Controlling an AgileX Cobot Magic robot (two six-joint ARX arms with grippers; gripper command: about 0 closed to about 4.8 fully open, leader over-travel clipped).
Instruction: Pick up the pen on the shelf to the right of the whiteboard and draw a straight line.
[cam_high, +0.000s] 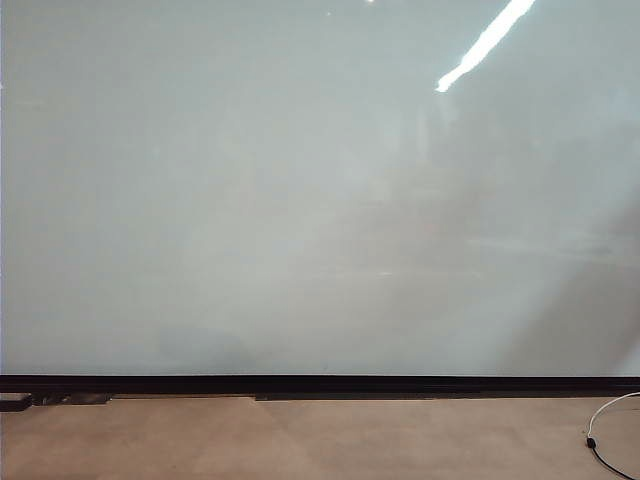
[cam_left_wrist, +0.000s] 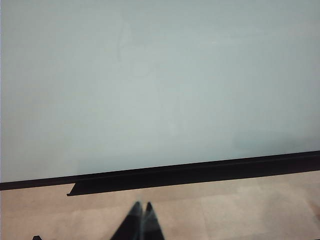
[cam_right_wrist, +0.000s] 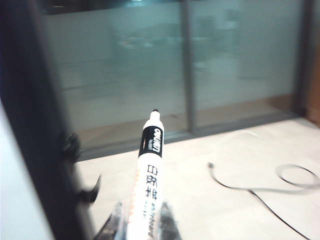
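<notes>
A: Exterior first. What do you get?

B: You get the whiteboard filling nearly the whole frame, black strip along its lower edge, beige floor below. White cable with a black plug in the lower right corner. Neither arm nor gripper shows in this frame. Board face looks bare, only a light glare at upper right.

A: Left wrist?

B: The left gripper sits at bottom centre of the frame, dark fingertips pressed together, nothing between them. It points level toward the whiteboard, well apart from it, above the floor. The black strip runs across the frame, slightly tilted.

A: Right wrist?

B: The right gripper is at bottom centre, blurred. Its fingers are clamped on the pen, the barrel standing up out of the grip with a slight lean. White barrel with black print, black band, dark tip uppermost at mid-frame. You see the tip pointing at a glass partition with a dark frame post, not at the board. A thin black cable loops on the floor at right. A dark upright edge runs down the left side, very blurred.
</notes>
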